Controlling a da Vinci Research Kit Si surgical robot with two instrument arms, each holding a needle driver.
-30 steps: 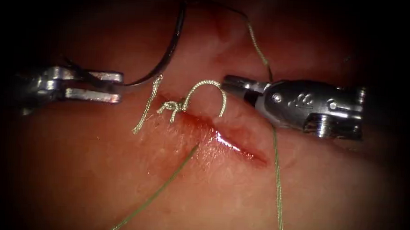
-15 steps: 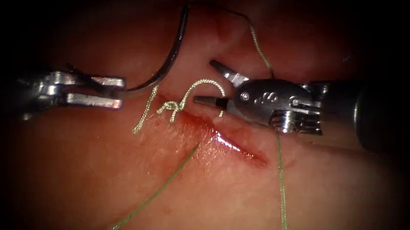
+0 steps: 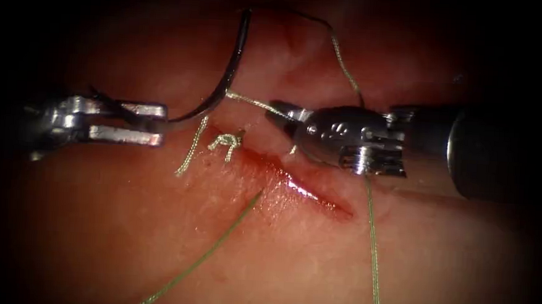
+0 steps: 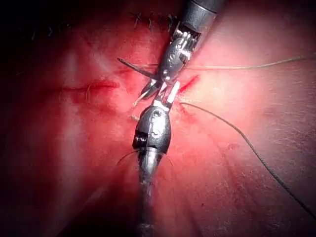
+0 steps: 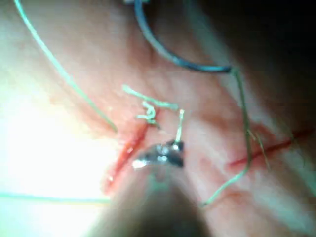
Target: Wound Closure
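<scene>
Now left tool [image 3: 155, 120] clamps needle [image 3: 229, 69] near tip, curve rising upward, outside tissue [image 3: 290, 252]; right tool [image 3: 282, 112] grips thread [image 3: 249, 100].

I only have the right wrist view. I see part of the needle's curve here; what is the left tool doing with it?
Observer: In the endoscope view the left tool grips the needle toward its pointed end, jaws shut.
Operator: Is the needle in the tissue?
Observer: No, it sits clear of the tissue, left of the cut.
Operator: And my jaws?
Observer: The right tool is shut on a pale thread strand, its free end loose beside the knot.
</scene>
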